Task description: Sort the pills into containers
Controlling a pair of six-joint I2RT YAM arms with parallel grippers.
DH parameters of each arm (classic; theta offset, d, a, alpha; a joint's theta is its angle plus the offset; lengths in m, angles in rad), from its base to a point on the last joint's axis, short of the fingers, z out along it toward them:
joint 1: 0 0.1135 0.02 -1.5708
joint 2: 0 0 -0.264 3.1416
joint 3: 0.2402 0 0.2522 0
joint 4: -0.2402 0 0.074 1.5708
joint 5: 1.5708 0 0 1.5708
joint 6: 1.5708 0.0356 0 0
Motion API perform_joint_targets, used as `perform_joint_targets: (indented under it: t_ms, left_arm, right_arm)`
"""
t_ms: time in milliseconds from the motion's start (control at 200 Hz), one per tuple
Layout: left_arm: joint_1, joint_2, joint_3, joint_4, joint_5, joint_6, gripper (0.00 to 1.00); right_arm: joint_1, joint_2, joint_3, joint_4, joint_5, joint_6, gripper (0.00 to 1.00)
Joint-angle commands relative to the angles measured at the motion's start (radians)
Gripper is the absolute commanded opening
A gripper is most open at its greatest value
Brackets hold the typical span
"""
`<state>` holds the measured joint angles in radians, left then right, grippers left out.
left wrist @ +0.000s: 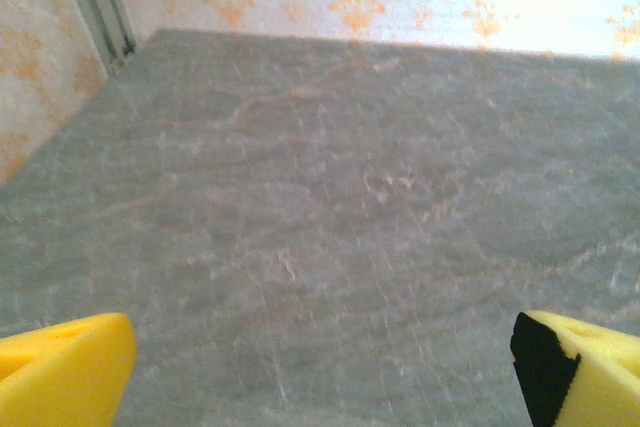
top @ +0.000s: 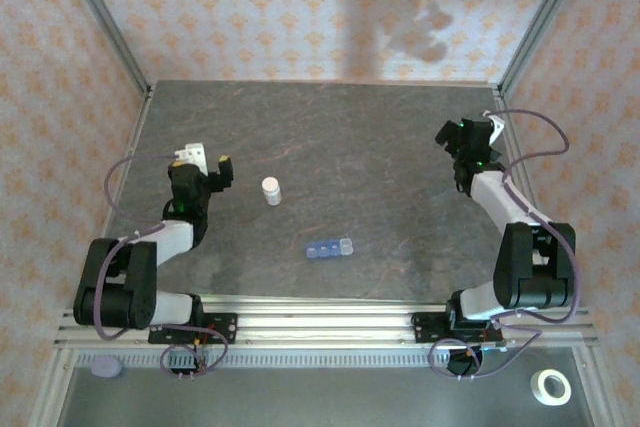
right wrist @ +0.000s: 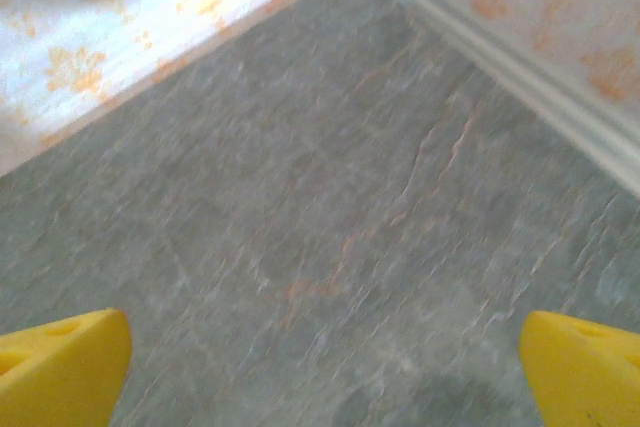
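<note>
The containers (top: 329, 248), a small translucent blue strip of joined compartments, lie on the grey table near the front centre. The pills are out of view. My left gripper (top: 207, 160) hovers at the left side of the table, left of the strip and of a small whitish bottle (top: 271, 190). In the left wrist view this gripper (left wrist: 325, 377) is open, with bare table between its yellow fingertips (left wrist: 75, 367). My right gripper (top: 468, 135) is at the far right, well away from the strip. Its wrist view shows the gripper (right wrist: 325, 377) open over bare table, with nothing between the yellow fingertips (right wrist: 70, 367).
Patterned walls with metal corner posts (top: 105, 17) close in the table (top: 380, 157) on three sides. An aluminium rail (top: 320, 322) runs along the front edge. Below the rail lie a white tape roll (top: 549, 386) and a purple disc (top: 107, 368).
</note>
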<state>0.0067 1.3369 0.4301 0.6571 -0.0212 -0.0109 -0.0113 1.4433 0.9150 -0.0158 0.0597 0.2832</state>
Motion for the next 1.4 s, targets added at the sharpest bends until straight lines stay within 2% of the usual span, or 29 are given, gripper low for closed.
perform_joint_targets:
  t_ms: [0, 145, 230, 425, 626, 831, 946, 1236, 1396]
  left_arm:
    - [-0.005, -0.067, 0.089, -0.171, -0.083, -0.063, 0.98]
    - [-0.007, -0.085, 0.229, -0.43, -0.071, -0.16, 0.98]
    - [-0.014, -0.092, 0.271, -0.516, -0.075, -0.229, 0.98]
    - [-0.041, -0.132, 0.282, -0.566, -0.089, -0.292, 1.0]
    - [-0.053, -0.137, 0.308, -0.6, -0.11, -0.298, 1.0]
    - [-0.056, -0.136, 0.333, -0.618, -0.115, -0.297, 1.0]
    - [-0.057, -0.13, 0.347, -0.626, -0.113, -0.297, 1.0]
    - [-0.057, -0.115, 0.353, -0.614, -0.106, -0.3, 1.0]
    - [-0.056, -0.105, 0.36, -0.613, -0.101, -0.3, 1.0]
  right_arm:
    - [0.068, -0.029, 0.032, -0.179, -0.113, 0.012, 1.0]
    - [0.252, -0.074, 0.081, -0.34, -0.127, -0.111, 1.0]
    - [0.374, -0.098, 0.072, -0.403, -0.146, -0.155, 1.0]
    - [0.654, -0.127, 0.035, -0.504, -0.123, -0.201, 1.0]
    - [0.874, -0.126, -0.046, -0.46, -0.1, -0.209, 1.0]
    - [1.019, -0.054, -0.04, -0.45, -0.062, -0.267, 1.0]
    - [1.068, 0.004, -0.012, -0.465, -0.056, -0.292, 1.0]
    - [1.088, 0.085, 0.028, -0.485, -0.042, -0.32, 0.99]
    - [1.088, 0.13, 0.063, -0.505, -0.082, -0.343, 1.0]
